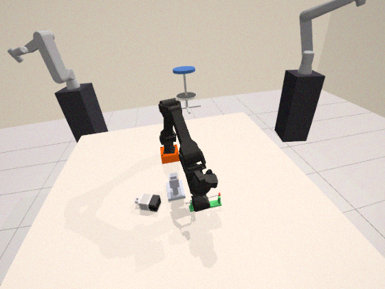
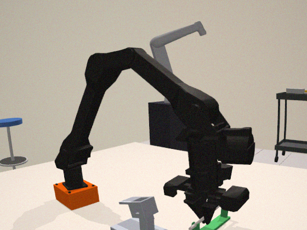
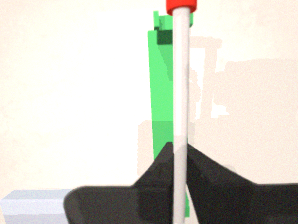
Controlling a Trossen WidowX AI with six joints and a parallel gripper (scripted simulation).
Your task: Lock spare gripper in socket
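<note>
Where claw [image 3: 180, 165] pinches: smooth white pin [image 3: 181, 100].

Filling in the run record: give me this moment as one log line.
gripper: shut on lock pin | position: low over green rest | socket: empty | spare gripper: lying on table, undocked

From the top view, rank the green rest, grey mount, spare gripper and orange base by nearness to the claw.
1. Green rest, right under the claw
2. Grey mount, just left
3. Spare gripper, farther left
4. Orange base, behind, at the arm's foot
</note>
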